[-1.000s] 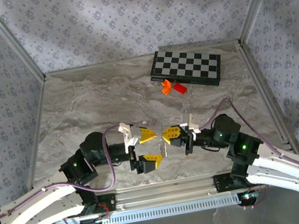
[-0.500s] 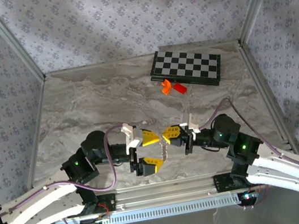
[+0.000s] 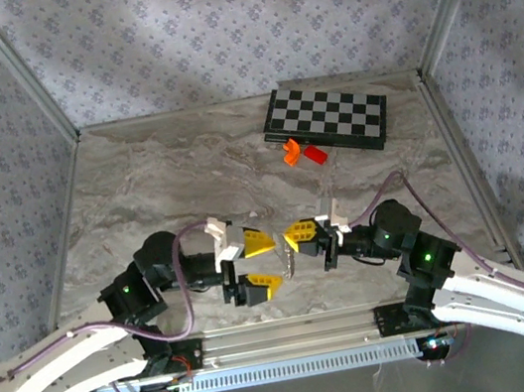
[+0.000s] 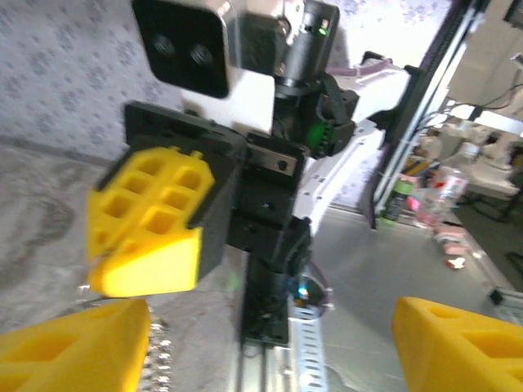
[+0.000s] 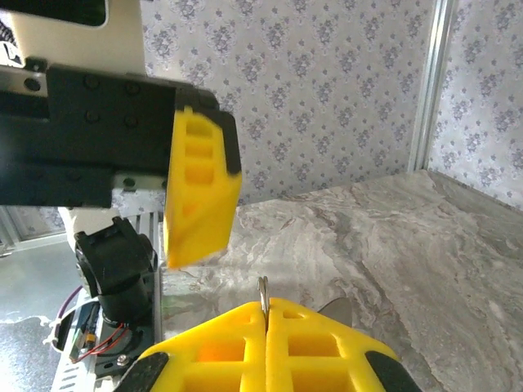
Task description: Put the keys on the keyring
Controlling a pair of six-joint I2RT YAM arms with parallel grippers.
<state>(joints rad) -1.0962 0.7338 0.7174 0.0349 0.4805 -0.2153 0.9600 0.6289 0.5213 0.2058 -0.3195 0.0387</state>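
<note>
here the marbled table point(image 3: 141, 196) lies mostly bare, with a folded chessboard point(image 3: 327, 118) at the far right. an orange block point(image 3: 291, 154) and a red block point(image 3: 314, 154) sit just on its near side, well apart from the work. the two arms meet nose to nose at the near middle. the left gripper point(image 3: 267, 262) has its yellow fingers spread wide with nothing between them. it faces the right gripper point(image 3: 296, 237), whose pads are pressed together on a thin metal piece point(image 5: 263, 294); whether that is a key or the ring i cannot tell. in the left wrist view a metal link chain, probably hung from the same piece, hangs just beside one of the left's fingers.

the risk, as i judge it, lies in the handover. the metal is thin and held by a sliver, so if the left fingers close off-centre they may knock it askew or lever it out of the pinch, dropping it to the table. reaching too far could bump pad against pad. even a small twist would leave hole and ring misaligned for threading.
</note>
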